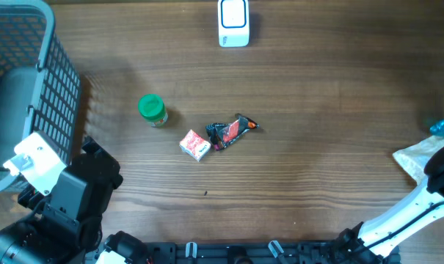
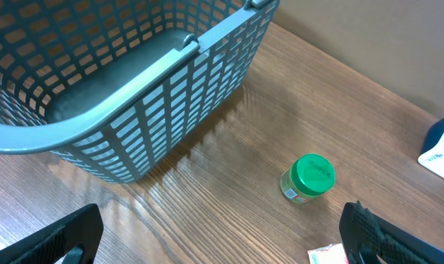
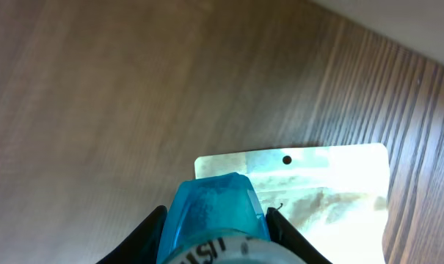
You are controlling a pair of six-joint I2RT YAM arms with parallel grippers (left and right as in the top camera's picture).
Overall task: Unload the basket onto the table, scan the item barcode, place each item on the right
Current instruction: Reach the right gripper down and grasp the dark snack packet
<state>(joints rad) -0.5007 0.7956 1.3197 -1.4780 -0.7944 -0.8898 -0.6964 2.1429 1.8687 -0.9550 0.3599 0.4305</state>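
Right tool (image 3: 216,233) holds the blue item (image 3: 213,202) clamped at the right edge of the surface (image 1: 332,147), left tool (image 2: 218,243) gapes idle; likely next, release it there.

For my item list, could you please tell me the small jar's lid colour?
The lid is green, seen best in the left wrist view.

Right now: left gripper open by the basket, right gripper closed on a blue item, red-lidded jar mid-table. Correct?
One error: the jar has a green lid, not red, and the left wrist view shows this clearly. The rest stands: the left gripper is open by the basket, and the right gripper is closed on the blue item.
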